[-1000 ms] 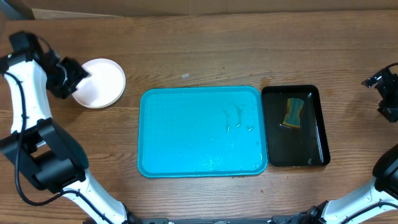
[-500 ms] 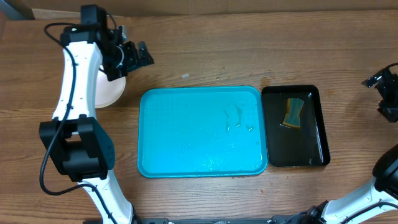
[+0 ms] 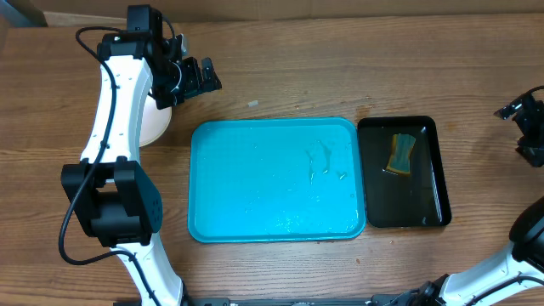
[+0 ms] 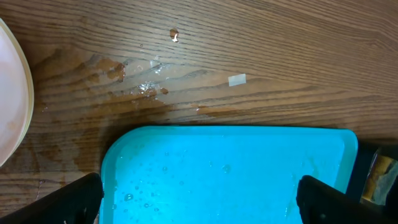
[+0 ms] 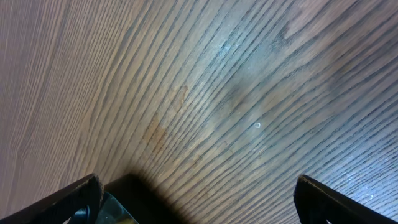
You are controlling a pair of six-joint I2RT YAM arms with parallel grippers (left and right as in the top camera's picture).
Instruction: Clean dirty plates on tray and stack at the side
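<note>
— What sits nearest the left claw (image 4: pixel 199 186)?

— The blue tray (image 4: pixel 224 174), just beside it. Its near rim runs between the two fingers (image 4: pixel 68 199), and drops of water (image 4: pixel 165 168) lie on its floor. The fingers stand wide apart with nothing between them.

— And just past the rim?

— Bare wooden table (image 4: pixel 280 37) with a small wet patch (image 4: pixel 146 89) and a small white scrap (image 4: pixel 237 79). From above, the scrap (image 3: pixel 252 104) lies between the left claw (image 3: pixel 194 78) and the blue tray (image 3: pixel 276 178).

— Where is the plate?

— Off to the claw's side, clear of the tray. Only its pale curved edge (image 4: pixel 9 106) shows at the wrist view's border. From above, the white plate (image 3: pixel 153 123) is mostly hidden behind the left arm (image 3: pixel 119 76). I cannot tell whether others lie under it.

— Farther out?

— A black tray (image 3: pixel 404 204) just beside the blue one, with a yellow and green sponge (image 3: pixel 401 153) in it.

— The right claw (image 3: pixel 531 127)?

— Well apart, at the table's right side. Its fingers (image 5: pixel 68 199) are spread wide over bare wood, holding nothing.
</note>
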